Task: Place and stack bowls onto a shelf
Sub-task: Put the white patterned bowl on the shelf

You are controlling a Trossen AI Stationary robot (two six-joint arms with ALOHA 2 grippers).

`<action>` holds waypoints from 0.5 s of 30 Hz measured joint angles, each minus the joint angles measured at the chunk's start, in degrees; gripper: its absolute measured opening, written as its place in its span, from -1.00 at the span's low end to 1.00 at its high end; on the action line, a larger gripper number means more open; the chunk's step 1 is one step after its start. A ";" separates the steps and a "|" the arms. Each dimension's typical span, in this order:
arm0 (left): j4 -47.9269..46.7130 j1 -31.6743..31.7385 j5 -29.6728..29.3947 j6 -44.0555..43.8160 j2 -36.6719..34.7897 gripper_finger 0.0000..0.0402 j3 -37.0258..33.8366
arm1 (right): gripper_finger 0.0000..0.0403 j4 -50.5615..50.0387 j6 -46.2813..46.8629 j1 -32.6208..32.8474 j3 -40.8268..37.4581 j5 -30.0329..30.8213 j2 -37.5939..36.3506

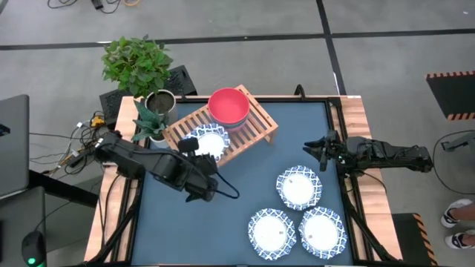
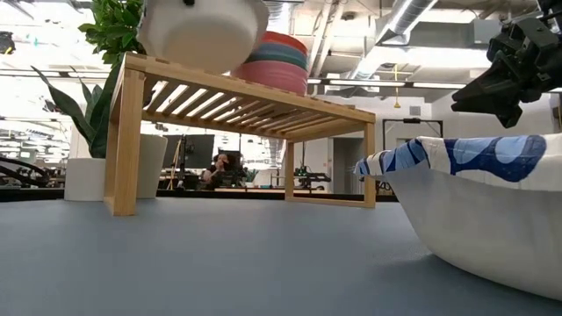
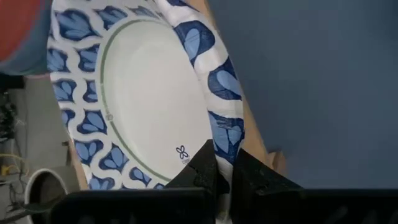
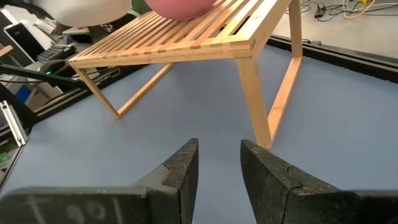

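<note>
1. Three white dishes with blue rims (image 1: 299, 188) sit on the desk (image 1: 245, 185), near right.
2. Left fingers (image 3: 217, 177) pinch a fourth dish (image 1: 210, 141) on the wooden shelf (image 1: 256, 126), beside stacked bowls (image 1: 228, 106).
3. Right fingers (image 4: 217, 171) hang open, empty, far right.

The stacked bowls (image 1: 228, 106) show other colours below the red one.

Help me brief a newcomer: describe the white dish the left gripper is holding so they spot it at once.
Find the wooden slatted shelf at the table's far side. On it, beside the stack topped by a red bowl, sits a white dish with a blue patterned rim. Unlike the three matching dishes on the tabletop, the left gripper pinches its rim.
</note>
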 joint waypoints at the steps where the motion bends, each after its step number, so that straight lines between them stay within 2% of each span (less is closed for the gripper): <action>1: 0.14 0.36 0.83 0.94 0.00 -0.99 -0.31 | -0.28 0.00 0.00 0.00 0.00 0.00 0.00; 10: -0.11 3.80 5.77 3.39 0.02 -0.99 -9.85 | -0.28 -0.02 0.00 0.00 0.00 0.00 0.00; 15: -0.01 5.13 6.84 4.78 -0.01 -0.99 -11.41 | -0.28 -0.02 0.00 0.00 0.00 -0.02 0.00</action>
